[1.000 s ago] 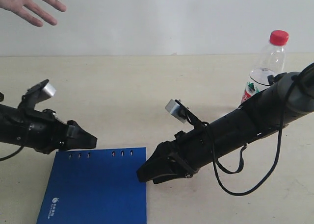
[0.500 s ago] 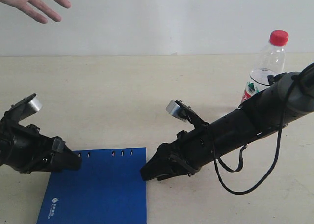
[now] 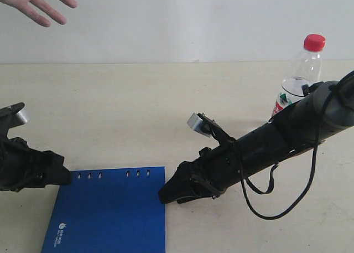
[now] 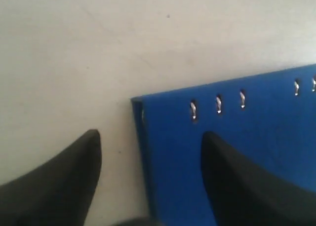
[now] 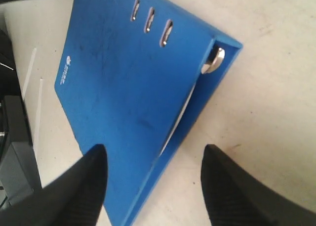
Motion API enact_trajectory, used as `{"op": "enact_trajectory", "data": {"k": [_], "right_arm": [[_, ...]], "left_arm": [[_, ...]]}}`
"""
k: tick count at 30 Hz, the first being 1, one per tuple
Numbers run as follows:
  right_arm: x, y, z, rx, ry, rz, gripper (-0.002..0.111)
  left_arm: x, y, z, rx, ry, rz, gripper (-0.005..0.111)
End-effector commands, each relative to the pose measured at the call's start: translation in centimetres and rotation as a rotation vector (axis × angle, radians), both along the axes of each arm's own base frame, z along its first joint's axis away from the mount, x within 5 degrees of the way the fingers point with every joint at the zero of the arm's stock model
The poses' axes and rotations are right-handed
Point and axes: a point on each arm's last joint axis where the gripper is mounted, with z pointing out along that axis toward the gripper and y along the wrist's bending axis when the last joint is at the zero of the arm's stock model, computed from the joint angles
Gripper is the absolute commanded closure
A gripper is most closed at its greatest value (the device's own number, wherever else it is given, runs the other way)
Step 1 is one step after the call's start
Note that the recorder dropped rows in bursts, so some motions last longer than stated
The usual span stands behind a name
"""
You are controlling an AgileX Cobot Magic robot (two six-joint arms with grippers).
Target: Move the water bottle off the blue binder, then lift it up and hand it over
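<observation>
Our left hand [image 4: 150, 137] and right hand [image 5: 154, 149] (both part open) flank the flat blue binder [image 3: 110, 208], one over each side edge, the water bottle [image 3: 301, 76] standing well apart.

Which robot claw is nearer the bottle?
The right gripper, at the blue binder's right edge; the water bottle stands behind its arm. The left gripper is at the opposite corner.

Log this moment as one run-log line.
blue binder: flat, ungripped | water bottle: upright, off binder | left gripper: open at binder edge | right gripper: open at opposite edge | person's hand: open
</observation>
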Motion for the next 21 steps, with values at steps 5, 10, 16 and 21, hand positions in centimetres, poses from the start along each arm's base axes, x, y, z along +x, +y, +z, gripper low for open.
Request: {"op": "enact_trajectory", "data": {"k": [5, 10, 16, 21], "right_arm": [[0.2, -0.1, -0.1, -0.015, -0.026, 0.003, 0.055], [-0.1, 0.1, 0.2, 0.021, -0.015, 0.029, 0.056], [-0.1, 0.1, 0.2, 0.031, -0.026, 0.043, 0.056], [-0.1, 0.1, 0.3, 0.033, -0.023, 0.037, 0.056]], "left_arm": [[-0.3, -4.4, -0.7, -0.617, -0.059, -0.269, 0.051], [-0.6, -5.1, -0.7, -0.726, -0.129, -0.376, 0.059], [-1.1, -5.1, -0.9, -0.711, -0.104, -0.432, 0.102], [-1.5, -5.6, -1.0, -0.715, -0.059, -0.451, 0.102]]}}
